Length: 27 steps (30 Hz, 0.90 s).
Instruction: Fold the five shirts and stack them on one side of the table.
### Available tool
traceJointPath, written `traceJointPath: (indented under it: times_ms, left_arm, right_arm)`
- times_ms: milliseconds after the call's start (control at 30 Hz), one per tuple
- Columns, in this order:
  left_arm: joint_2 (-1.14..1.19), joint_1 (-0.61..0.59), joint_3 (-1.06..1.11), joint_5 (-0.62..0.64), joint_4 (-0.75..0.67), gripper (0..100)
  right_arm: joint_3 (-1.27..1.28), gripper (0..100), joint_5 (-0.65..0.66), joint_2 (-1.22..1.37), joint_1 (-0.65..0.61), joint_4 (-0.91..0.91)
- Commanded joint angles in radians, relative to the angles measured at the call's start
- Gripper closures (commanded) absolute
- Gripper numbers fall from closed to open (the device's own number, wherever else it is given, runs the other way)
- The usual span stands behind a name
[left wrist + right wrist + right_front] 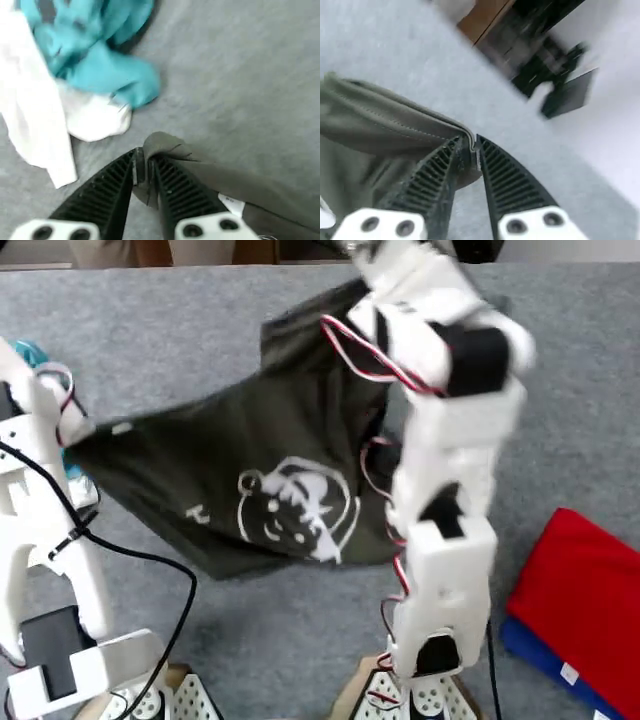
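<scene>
Now, over the middle of the table (200,330), the dark shirt (250,470) stretches between left gripper (144,159) and right gripper (470,145), each one's fingers pinching an edge. Seemingly the spreading step; next it needs laying flat, then folding.

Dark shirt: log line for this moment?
left gripper: shut on dark shirt | right gripper: shut on dark shirt | red shirt: folded aside

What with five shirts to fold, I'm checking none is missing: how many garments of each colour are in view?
dark olive shirt: 1
red shirt: 1
blue shirt: 1
teal shirt: 1
white shirt: 1
Total: 5
</scene>
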Motion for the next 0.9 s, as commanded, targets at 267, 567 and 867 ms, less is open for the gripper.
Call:
traceJointPath:
  times_ms: [267,567,867]
  left_arm:
    - [-0.015,0.124,-0.796,0.051,0.273,98]
    - [-0.015,0.124,-1.042,0.048,0.273,98]
    - [-0.157,0.123,-0.993,-0.018,0.273,98]
  right_arm:
    - [-0.038,99.4,-0.002,-0.53,0.111,-0.035]
    - [-0.03,99.4,-0.005,-0.7,0.266,-0.235]
    - [-0.03,99.4,-0.003,-0.704,0.286,-0.434]
